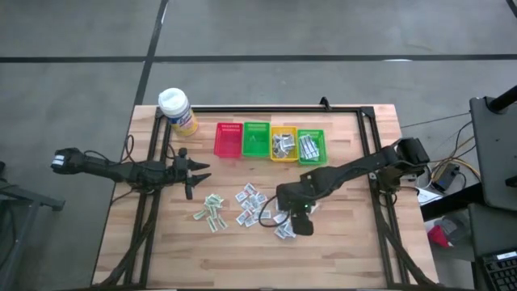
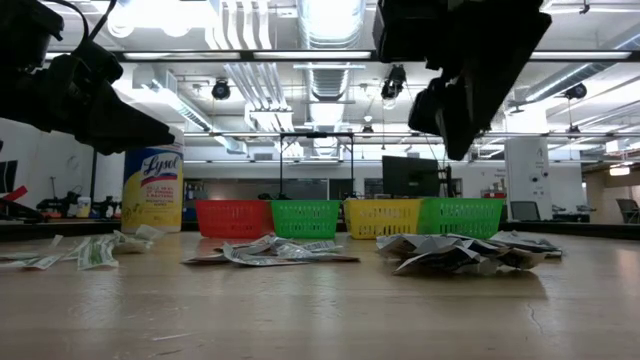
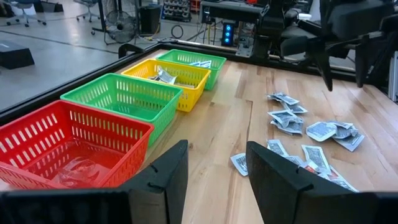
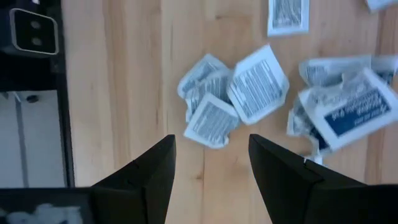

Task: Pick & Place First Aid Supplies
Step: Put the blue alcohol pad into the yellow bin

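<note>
Right gripper (image 4: 208, 165): fingers apart, empty, above crumpled packets (image 4: 233, 99) on table (image 4: 124, 93).
Left gripper (image 3: 214, 168): fingers apart, empty, facing open table between baskets and packets.

In the high view, the right end effector (image 1: 300, 220) covers part of the packets (image 1: 284, 230) beneath it, so you cannot count them. The print on the packets (image 4: 256, 84) blurs in the right wrist view, and you cannot read it; one packet (image 4: 288, 15) is cut off by the picture's edge. In the left wrist view, the red basket (image 3: 68, 146) runs off the frame, and the clear item inside it is too indistinct to name. In the low view, both arms are cropped at the top, but their fingers are in view.
</note>
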